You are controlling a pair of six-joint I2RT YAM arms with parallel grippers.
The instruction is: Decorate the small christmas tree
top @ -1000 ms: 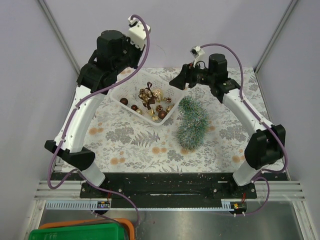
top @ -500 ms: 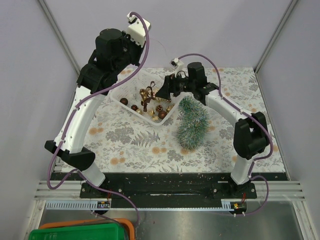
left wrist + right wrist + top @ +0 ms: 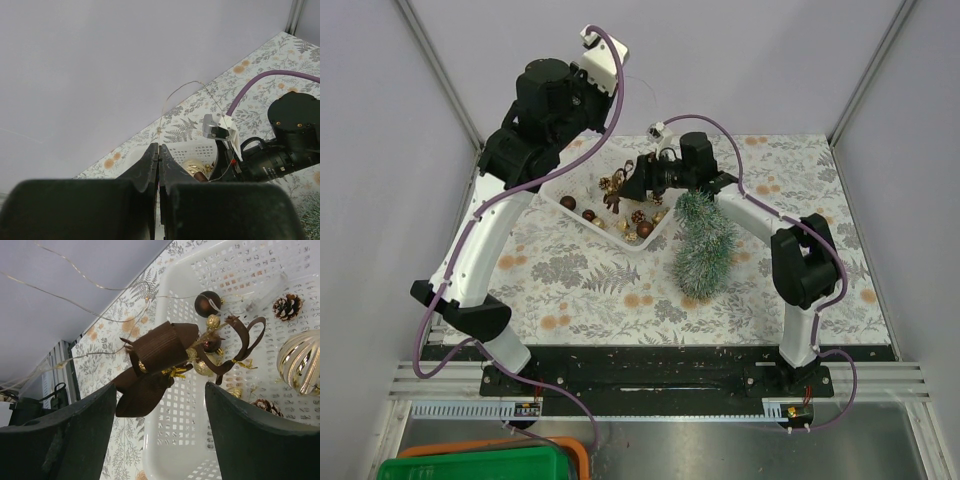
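The small christmas tree [image 3: 705, 245], frosted green, is on the leaf-print cloth right of the white basket [image 3: 552, 197]. My left gripper [image 3: 158, 146] is raised above the basket's back left [image 3: 603, 100]. It is shut on a thin wire [image 3: 176, 93]. My right gripper [image 3: 160, 390] is open over the basket [image 3: 632, 185]. A brown ribbon bow [image 3: 160, 352] with small gold and brown baubles hangs just beyond its fingertips. Wire strands run to the bow. Neither finger touches it.
The basket [image 3: 200, 460] holds a ribbed gold ball [image 3: 300, 362], a pine cone [image 3: 289, 305], a brown ball [image 3: 207, 302] and more ornaments. Grey walls close the back and both sides. A green bin [image 3: 480, 468] sits below the near edge.
My right arm has swung left from the back right of the table to above the basket. My left arm has risen slightly with the wire.
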